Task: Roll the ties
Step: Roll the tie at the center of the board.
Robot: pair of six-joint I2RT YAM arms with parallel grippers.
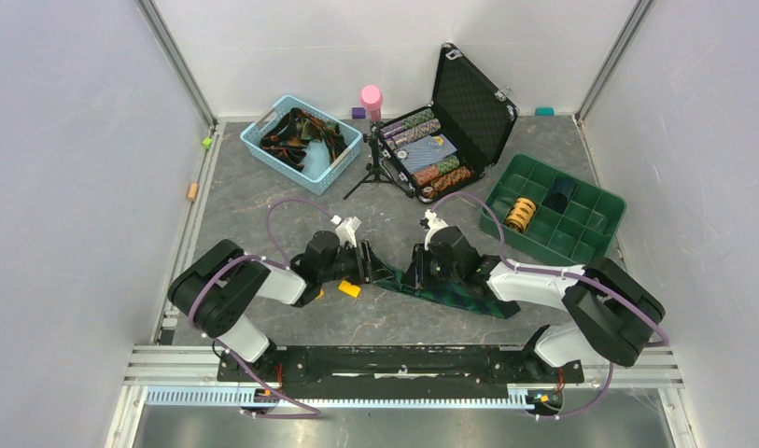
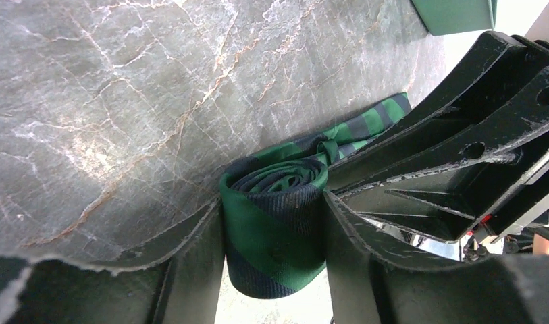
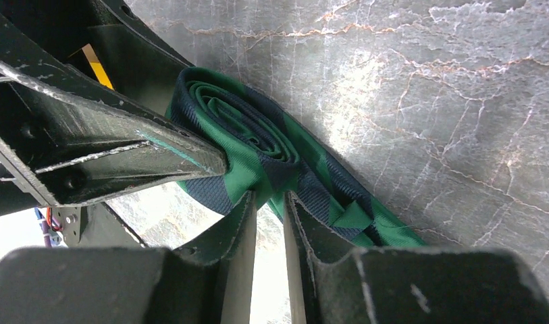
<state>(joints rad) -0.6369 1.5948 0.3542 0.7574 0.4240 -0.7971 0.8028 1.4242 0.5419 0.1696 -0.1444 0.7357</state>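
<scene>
Top view: bright, even overhead light, only soft shadows on desk [image 1: 254, 210], no blur. Wrist cams: whitish glare on the marble, plaid tie [image 2: 275, 229] sharp, nearest fg soft, gaps blown out white.

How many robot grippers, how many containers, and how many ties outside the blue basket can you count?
Grippers: 2, the left gripper and the right gripper.
Containers: 3, the blue basket, the black case and the green tray.
Ties outside the basket: 3, the plaid tie on the table, plus a yellow-orange roll and a dark roll in the tray.
Total: 8.
</scene>
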